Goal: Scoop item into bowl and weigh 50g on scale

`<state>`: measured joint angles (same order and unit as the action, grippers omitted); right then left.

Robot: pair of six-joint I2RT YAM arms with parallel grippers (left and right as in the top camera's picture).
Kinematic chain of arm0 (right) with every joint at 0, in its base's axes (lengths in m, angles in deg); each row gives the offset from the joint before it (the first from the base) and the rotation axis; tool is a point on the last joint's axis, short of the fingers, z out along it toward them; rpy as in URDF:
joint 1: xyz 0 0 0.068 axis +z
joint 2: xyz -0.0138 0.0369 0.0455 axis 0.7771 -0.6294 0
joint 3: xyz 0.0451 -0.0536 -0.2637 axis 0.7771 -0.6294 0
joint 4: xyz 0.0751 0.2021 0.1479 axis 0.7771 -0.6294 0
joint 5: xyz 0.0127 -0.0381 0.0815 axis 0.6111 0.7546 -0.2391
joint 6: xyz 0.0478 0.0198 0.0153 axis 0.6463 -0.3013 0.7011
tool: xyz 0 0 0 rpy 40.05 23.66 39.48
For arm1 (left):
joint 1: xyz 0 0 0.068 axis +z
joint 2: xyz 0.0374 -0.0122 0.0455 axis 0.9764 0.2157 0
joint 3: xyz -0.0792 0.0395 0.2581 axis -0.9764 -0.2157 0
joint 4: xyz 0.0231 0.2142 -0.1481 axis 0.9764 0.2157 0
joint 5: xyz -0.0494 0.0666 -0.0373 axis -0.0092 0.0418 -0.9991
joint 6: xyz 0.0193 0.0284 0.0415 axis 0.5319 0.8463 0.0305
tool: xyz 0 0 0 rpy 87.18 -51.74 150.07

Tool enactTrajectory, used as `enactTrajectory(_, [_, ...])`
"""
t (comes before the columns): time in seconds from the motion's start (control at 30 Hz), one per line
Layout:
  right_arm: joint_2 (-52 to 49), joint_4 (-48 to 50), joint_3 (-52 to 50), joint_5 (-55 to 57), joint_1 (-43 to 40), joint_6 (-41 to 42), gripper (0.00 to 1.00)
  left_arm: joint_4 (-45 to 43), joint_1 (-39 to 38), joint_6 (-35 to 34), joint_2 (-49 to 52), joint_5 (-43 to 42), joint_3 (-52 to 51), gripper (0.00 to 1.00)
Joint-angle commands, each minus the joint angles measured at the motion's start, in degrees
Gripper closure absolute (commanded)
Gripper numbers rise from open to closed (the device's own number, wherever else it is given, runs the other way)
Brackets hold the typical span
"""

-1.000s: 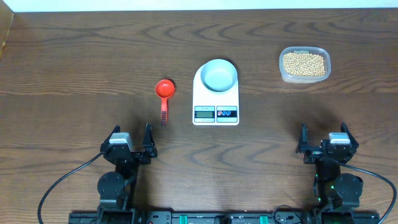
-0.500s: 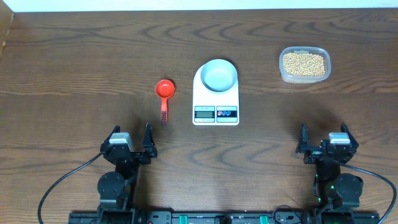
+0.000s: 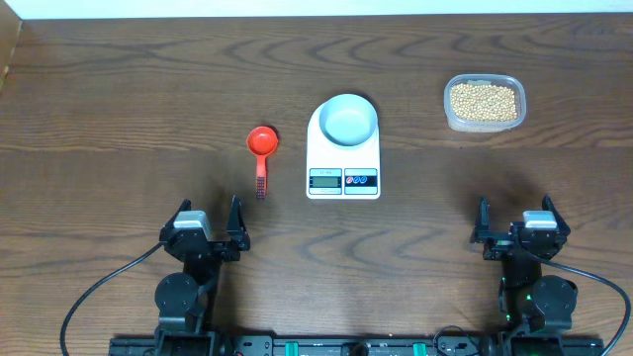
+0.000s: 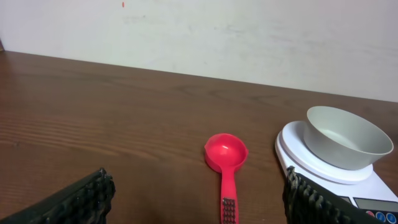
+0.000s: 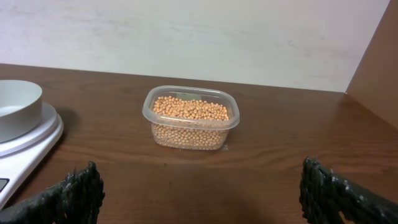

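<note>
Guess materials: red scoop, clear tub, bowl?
Red scoop: likely plastic; uniform glossy colour, moulded ribbed handle. Clear tub: thin transparent plastic; beans show through its wall. Bowl: smooth, pale, faint sheen; plastic or glazed ceramic, cannot tell.

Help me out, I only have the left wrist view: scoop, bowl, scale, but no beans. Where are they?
Observer: In a clear tub right of the scale, ahead of the right tool.
Operator: How full?
Observer: Right wrist view shows beans nearly to the rim, no lid.
Operator: Right tool holding anything?
Observer: No, it is open and empty.
</note>
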<state>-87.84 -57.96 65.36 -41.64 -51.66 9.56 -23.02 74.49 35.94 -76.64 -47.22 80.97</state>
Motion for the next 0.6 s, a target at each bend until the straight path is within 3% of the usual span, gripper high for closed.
enactTrajectory(0.0, [0.0, -0.3, -0.1, -0.3, 0.5, -0.8, 0.01, 2.4, 0.3, 0.8, 0.2, 1.8, -0.8, 0.11])
enactTrajectory(0.57, [0.0, -0.3, -0.1, -0.3, 0.5, -0.8, 0.01, 2.4, 0.3, 0.8, 0.2, 1.8, 0.0, 0.11])
